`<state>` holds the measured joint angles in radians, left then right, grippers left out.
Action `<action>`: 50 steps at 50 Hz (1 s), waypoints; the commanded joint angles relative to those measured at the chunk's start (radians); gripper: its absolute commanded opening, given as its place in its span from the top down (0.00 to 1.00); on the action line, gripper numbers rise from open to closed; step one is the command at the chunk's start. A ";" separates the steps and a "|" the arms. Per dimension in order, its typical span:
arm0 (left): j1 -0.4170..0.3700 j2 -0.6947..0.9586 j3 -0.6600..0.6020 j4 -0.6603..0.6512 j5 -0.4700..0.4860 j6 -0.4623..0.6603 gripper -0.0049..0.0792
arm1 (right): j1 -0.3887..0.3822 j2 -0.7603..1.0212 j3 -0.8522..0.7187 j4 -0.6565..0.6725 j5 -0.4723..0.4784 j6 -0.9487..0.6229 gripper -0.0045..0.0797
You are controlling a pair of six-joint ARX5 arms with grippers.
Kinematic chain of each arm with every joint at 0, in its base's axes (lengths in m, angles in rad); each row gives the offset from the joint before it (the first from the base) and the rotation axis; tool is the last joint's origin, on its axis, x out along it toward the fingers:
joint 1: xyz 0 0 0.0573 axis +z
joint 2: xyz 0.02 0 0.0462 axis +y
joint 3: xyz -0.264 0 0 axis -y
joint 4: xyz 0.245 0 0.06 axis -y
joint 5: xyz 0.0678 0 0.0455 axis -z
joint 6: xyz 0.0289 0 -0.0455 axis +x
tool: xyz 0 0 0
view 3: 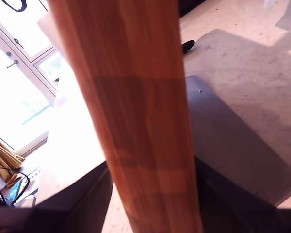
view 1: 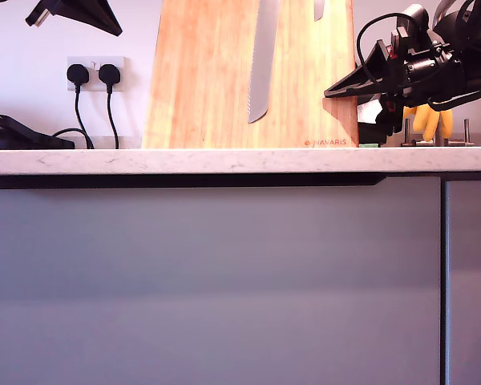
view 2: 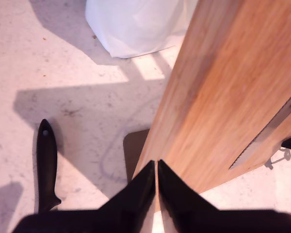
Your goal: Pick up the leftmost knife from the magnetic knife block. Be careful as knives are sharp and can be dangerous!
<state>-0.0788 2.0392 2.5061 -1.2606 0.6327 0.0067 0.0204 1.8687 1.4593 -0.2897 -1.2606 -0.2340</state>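
Bamboo block (view 1: 216,80) is seen upright on counter (view 1: 224,160), with a serrated blade (view 1: 260,64) held on its face. My first gripper (view 2: 156,165) is clenched, empty. My second gripper (view 3: 151,165) is released, straddling the block's edge.

bright daylight, hard shadows, a blown-out window (view 3: 19,92), soft close-up blur.
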 commanded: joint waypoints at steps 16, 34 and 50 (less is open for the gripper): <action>-0.003 0.008 0.004 0.002 0.011 0.010 0.96 | -0.011 -0.137 0.013 -0.067 0.019 -0.037 0.40; -0.003 0.008 0.004 0.005 0.014 0.013 0.96 | -0.070 -0.140 0.013 -0.099 0.040 -0.085 0.40; -0.003 0.002 0.004 0.019 0.014 0.024 0.96 | -0.122 -0.140 0.013 -0.161 0.040 -0.088 0.51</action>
<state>-0.0788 2.0392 2.5061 -1.2510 0.6445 0.0158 -0.0891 1.7332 1.4597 -0.4412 -1.2163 -0.3157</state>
